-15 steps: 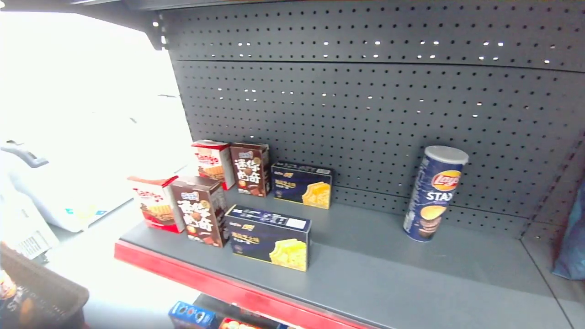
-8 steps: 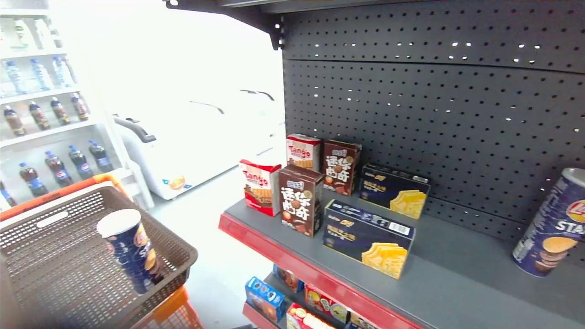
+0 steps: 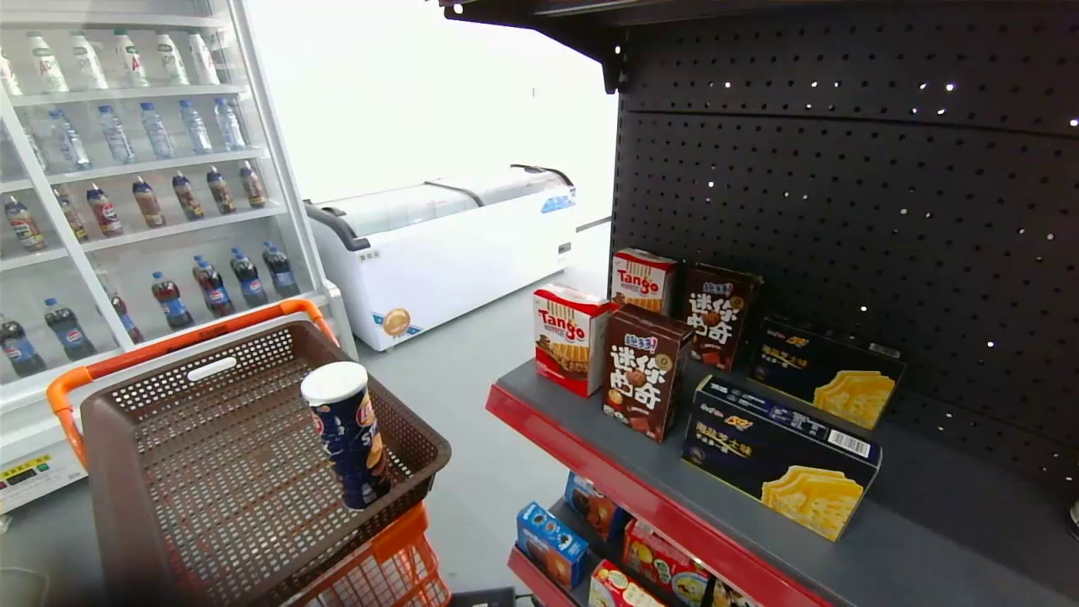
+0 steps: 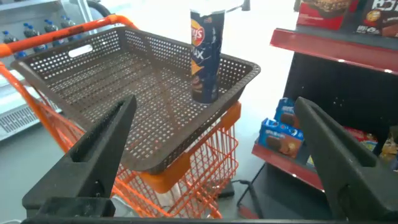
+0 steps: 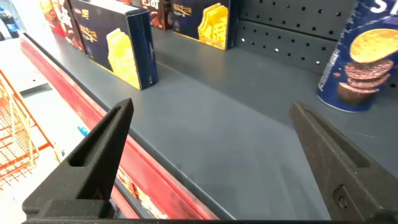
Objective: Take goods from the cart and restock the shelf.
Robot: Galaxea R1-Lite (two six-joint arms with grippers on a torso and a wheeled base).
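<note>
In the lower left of the head view, a brown perforated basket (image 3: 169,472) is seen seated on the orange cart (image 3: 379,573). One dark blue chip can (image 3: 346,434) with a white lid is stood upright in the basket's near right corner, close to the rim. The left gripper (image 4: 214,106) is held above and short of the basket, its two dark fingers spread wide apart with nothing between them and the can framed in the gap beyond.

The grey shelf (image 3: 927,539) with its red front edge is seen at the right of the head view. Two red-and-white wafer boxes (image 3: 571,350), two brown boxes (image 3: 645,384) and two dark blue boxes (image 3: 780,455) are arranged on it in front and back rows. The right gripper (image 5: 211,106) is held over a bare stretch of the shelf, fingers likewise spread and empty. A second chip can (image 5: 360,62) is stood upright against the pegboard back, well apart from the boxes.

A drinks cooler (image 3: 126,169) is seen at the upper left, and a white chest freezer (image 3: 447,244) in the centre.
</note>
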